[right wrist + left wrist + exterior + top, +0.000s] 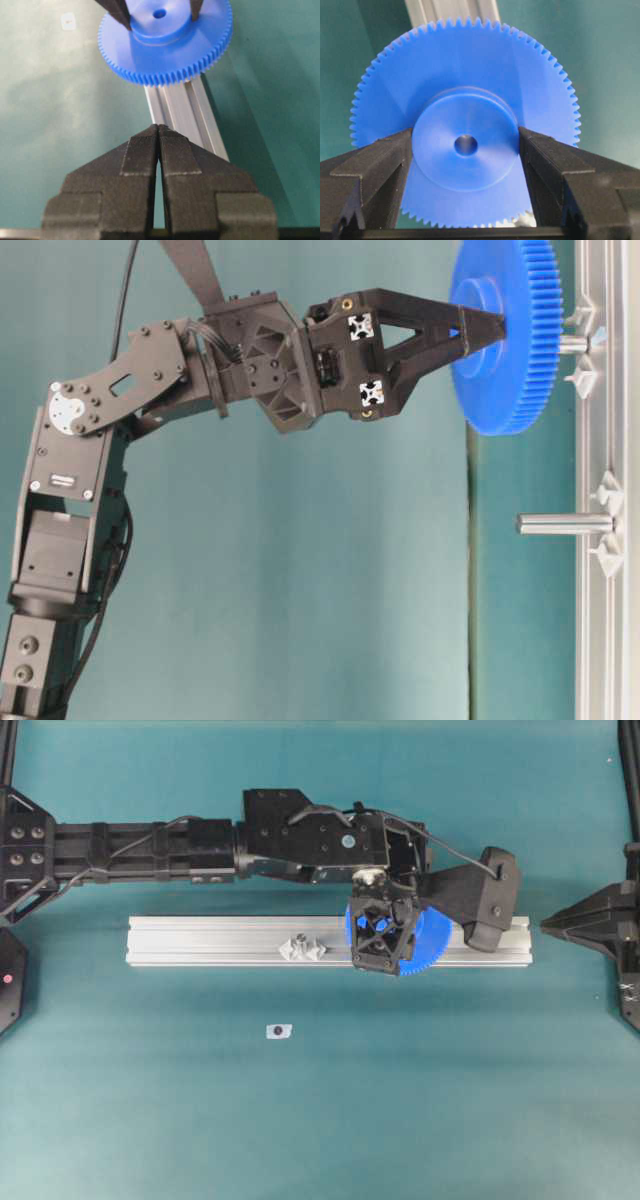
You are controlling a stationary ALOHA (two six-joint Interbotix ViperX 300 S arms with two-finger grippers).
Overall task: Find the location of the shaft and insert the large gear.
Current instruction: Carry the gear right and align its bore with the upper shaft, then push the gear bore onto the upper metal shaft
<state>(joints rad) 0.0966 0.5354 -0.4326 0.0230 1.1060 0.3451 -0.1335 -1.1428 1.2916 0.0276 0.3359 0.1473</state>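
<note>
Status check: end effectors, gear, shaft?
Left end effector shut on large gear, gripping its hub. Gear over shaft, not seated. Right end effector shut, empty. Nothing in the way.

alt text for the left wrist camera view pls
A bright blue plastic gear with fine rim teeth fills the view, its raised round hub clamped between the left gripper's black fingers. A silver aluminium rail shows behind it, on a teal surface.
</note>
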